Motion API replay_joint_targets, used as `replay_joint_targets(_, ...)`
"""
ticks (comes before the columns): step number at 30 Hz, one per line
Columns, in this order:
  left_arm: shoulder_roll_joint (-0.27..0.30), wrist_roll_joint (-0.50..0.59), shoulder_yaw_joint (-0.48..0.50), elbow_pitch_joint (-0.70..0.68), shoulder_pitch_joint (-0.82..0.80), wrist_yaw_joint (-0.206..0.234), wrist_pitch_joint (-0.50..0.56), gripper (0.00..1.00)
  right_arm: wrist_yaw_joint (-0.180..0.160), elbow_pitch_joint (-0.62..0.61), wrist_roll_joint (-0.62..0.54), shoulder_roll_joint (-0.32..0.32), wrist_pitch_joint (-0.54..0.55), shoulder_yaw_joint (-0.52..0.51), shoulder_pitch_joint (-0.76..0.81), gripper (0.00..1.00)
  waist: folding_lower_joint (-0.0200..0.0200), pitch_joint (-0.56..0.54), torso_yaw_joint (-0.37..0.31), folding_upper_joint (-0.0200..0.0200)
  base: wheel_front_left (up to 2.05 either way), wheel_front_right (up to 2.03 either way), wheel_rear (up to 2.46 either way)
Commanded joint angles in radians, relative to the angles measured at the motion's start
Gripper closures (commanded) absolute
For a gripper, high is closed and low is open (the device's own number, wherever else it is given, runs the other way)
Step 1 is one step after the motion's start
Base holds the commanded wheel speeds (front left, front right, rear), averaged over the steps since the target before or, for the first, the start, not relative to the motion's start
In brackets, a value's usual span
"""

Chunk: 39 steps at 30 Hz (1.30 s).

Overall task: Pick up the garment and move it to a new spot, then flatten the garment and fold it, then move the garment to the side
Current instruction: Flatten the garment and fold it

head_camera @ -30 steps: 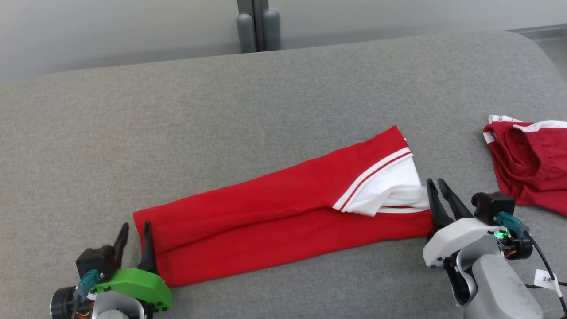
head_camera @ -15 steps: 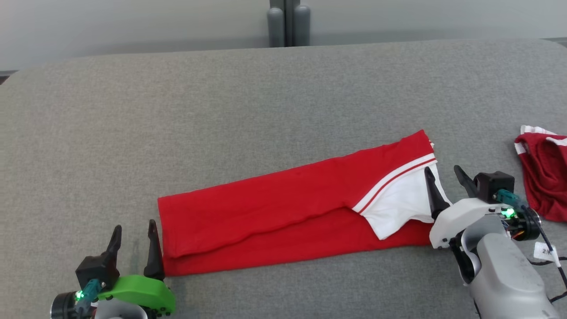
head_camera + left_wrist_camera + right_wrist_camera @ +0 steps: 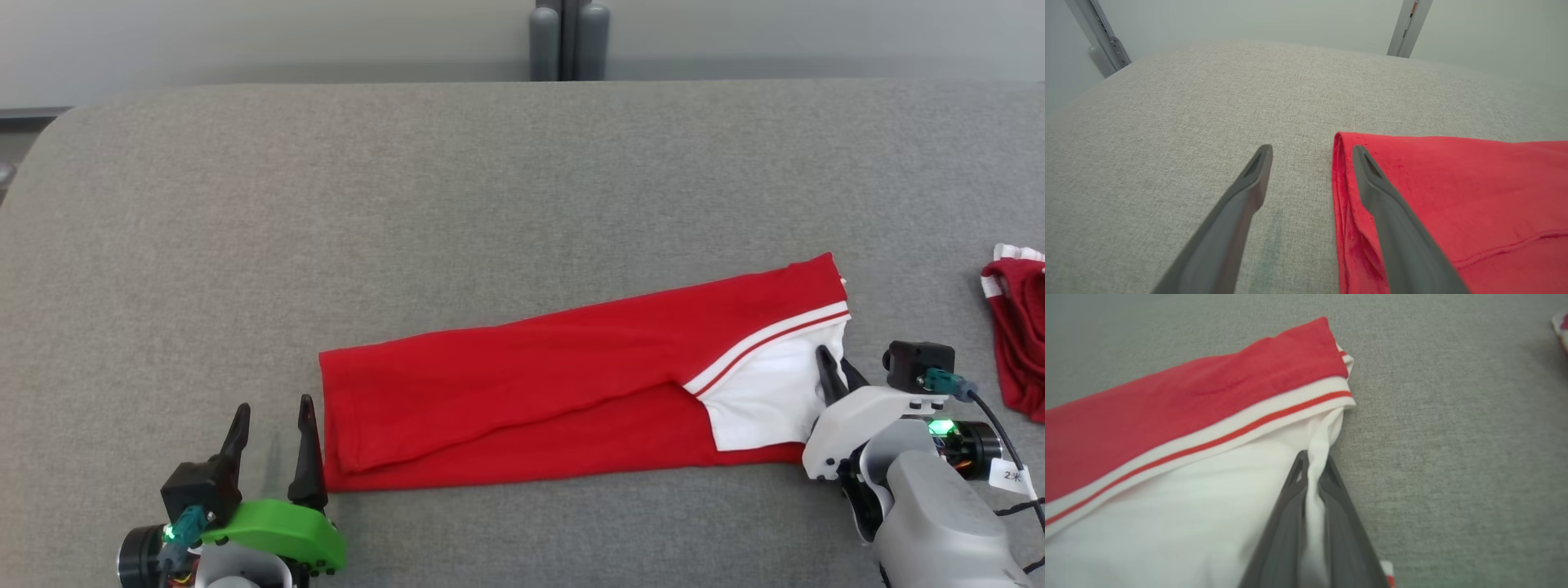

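The folded red garment (image 3: pixel 555 392) lies as a long band across the near half of the grey tabletop (image 3: pixel 408 204), with its white panel at the robot's right end.

The right gripper (image 3: pixel 834 363) is clenched on a thin ridge of that white cloth. In the right wrist view the pinch takes in only a narrow pleat, so a pull from here could lift the top layer alone and drag the fold open. The cloth could also slide out from between the fingers.

The left gripper (image 3: pixel 274 406) stands released at the other end. In the left wrist view one finger is over the red hem and the other over bare tabletop. Closing there might catch just the edge of the upper layer, or nothing. If only the right end moves, the band would likely skew or bunch.

A second red garment (image 3: pixel 1016 327) lies well apart to the right, where the right arm could brush it on a wide swing.

How many layers sit in the right pinch cannot be told. The right arm covers the garment's near right corner. Whether the left finger touches the hem or hangs above it is unclear. The second garment is cut off by the frame.
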Motion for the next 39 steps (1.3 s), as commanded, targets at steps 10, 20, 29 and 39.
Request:
replay_joint_targets(10,0.002,-0.019,-0.036,-0.012,0.0,0.011,0.0,0.0,-0.004,-0.213,-0.08,-0.03,0.0,-0.183,0.103,1.0,0.0001,-0.03,-0.176,0.0,0.0,0.0,0.0)
replay_joint_targets(20,0.003,-0.031,-0.072,-0.002,-0.016,0.018,0.0,0.0,-0.003,-0.458,0.014,0.03,0.0,-0.011,0.139,1.0,0.0001,-0.029,-0.22,0.0,0.0,0.0,0.0)
replay_joint_targets(29,0.003,-0.042,-0.116,0.002,-0.019,0.015,0.0,0.0,-0.003,-0.594,0.29,0.035,0.0,0.367,0.155,1.0,0.0001,-0.034,-0.118,0.0,0.0,0.0,0.0)
replay_joint_targets(39,0.002,-0.059,-0.181,0.017,-0.009,0.023,0.0,0.0,-0.003,-0.572,0.538,0.036,0.0,0.64,0.095,1.0,0.0001,-0.035,0.063,0.0,0.0,0.0,0.0)
